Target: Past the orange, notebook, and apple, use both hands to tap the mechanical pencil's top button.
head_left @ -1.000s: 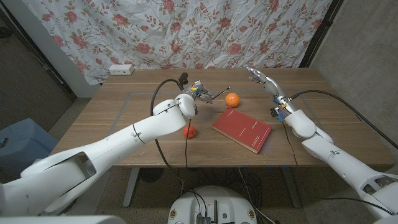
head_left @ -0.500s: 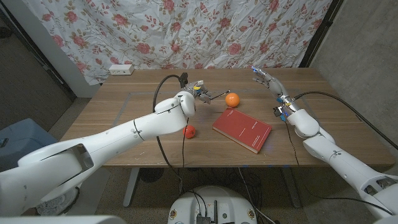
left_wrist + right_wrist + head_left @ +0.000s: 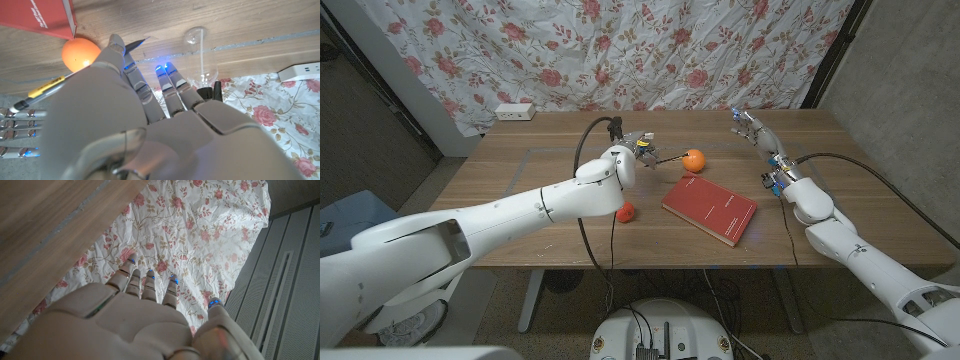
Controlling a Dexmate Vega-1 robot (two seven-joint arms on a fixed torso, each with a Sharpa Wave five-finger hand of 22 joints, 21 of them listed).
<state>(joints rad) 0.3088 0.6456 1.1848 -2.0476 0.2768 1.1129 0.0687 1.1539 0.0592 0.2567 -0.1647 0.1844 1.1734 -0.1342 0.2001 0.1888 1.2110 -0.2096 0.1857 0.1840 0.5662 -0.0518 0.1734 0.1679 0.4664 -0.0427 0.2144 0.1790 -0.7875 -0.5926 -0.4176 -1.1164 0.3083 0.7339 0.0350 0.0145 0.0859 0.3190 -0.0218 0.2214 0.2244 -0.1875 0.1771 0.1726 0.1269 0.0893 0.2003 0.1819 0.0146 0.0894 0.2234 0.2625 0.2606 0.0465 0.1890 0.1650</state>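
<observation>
Head view: left hand [image 3: 640,148] pinches the mechanical pencil [image 3: 668,155], its tip beside the orange [image 3: 693,159]; right hand [image 3: 752,127], fingers apart, holds nothing.

A makeshift lab: floral sheet [image 3: 620,50] backdrop, wooden table [image 3: 520,190], cables.

Open tabletop [image 3: 820,150] lies right of the orange [image 3: 693,159]. Notebook [image 3: 710,209] blocks the near centre; apple [image 3: 625,211] sits just left of it.
</observation>
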